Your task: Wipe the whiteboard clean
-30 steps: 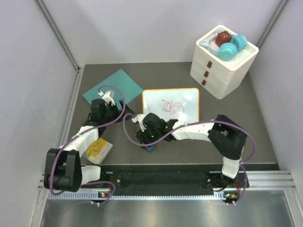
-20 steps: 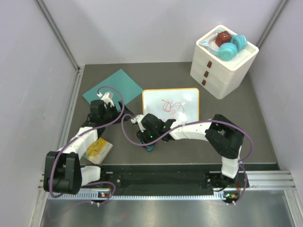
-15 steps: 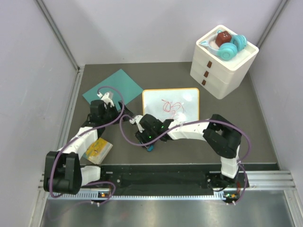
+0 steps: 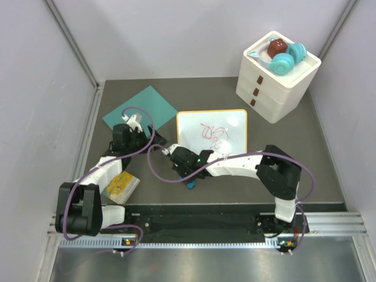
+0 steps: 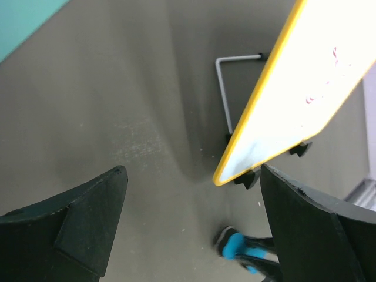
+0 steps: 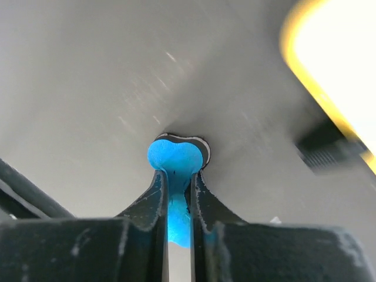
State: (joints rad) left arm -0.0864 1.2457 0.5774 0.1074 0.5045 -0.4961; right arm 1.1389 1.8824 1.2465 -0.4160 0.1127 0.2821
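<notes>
The whiteboard [image 4: 211, 130], white with a yellow frame and red scribbles, lies mid-table; its lower left corner also shows in the left wrist view [image 5: 305, 88] and the right wrist view [image 6: 346, 64]. A small blue eraser [image 4: 189, 184] with a dark base rests on the table just in front of that corner. My right gripper [image 4: 186, 178] is shut on the blue eraser [image 6: 176, 161], squeezing its foam between both fingers. My left gripper [image 4: 126, 141] hangs open [image 5: 192, 173] above bare table left of the board, holding nothing; the eraser [image 5: 235, 245] shows past its right finger.
A teal square sheet [image 4: 140, 108] lies at the back left. A yellow packet [image 4: 121, 185] sits near the left arm's base. A white drawer stack [image 4: 276, 85] with teal items on top stands at the back right. The board's wire stand [image 5: 226, 88] sticks out beneath it.
The right gripper's fingers have closed onto the blue eraser, and its wrist has turned slightly. The left arm has hardly moved.
</notes>
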